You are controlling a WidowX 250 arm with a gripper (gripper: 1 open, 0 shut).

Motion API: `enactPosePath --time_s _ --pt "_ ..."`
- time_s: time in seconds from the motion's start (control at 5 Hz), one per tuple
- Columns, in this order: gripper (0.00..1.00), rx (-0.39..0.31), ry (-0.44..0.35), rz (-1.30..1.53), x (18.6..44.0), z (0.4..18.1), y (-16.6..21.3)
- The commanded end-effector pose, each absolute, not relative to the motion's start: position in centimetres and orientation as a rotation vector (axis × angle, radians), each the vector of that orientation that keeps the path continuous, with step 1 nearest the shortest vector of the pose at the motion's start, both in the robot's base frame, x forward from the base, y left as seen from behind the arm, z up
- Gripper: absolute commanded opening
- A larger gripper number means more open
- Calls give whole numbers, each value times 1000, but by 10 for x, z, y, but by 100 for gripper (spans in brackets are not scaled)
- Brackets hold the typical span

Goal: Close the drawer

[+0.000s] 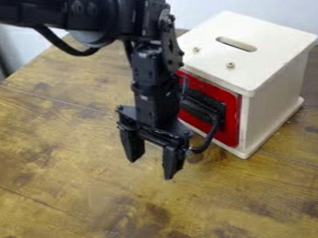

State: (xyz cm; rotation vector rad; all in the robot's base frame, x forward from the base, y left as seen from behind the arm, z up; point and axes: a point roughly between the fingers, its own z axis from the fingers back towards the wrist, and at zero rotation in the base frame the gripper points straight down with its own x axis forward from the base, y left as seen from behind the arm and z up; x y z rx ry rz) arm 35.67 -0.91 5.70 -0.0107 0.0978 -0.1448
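The red drawer (210,103) sits in the front of a pale wooden cabinet (251,65), its glossy red front sticking out a little, with a black wire loop handle (217,122). My black gripper (152,157) hangs just left of and in front of the drawer, fingers pointing down at the table, open and empty. The arm (151,61) hides the drawer's left part.
The cabinet has a slot in its top (236,42) and two small knobs (232,65). The worn wooden table (66,186) spreads to the left and front. A grey wall edge is at the far left.
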Motion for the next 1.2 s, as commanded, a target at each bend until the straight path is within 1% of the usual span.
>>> enactPosePath --time_s 0.0,0.2,0.4,0.6,0.8,1.0 --pt "100 -12 20 -122 359 87 0" --pt "100 -12 19 -120 354 100 1" --pt "100 -7 40 -101 356 103 4" --pt "100 2 53 -91 363 90 8" --pt "100 11 71 -90 365 78 9" --pt "100 30 92 -92 368 71 8"
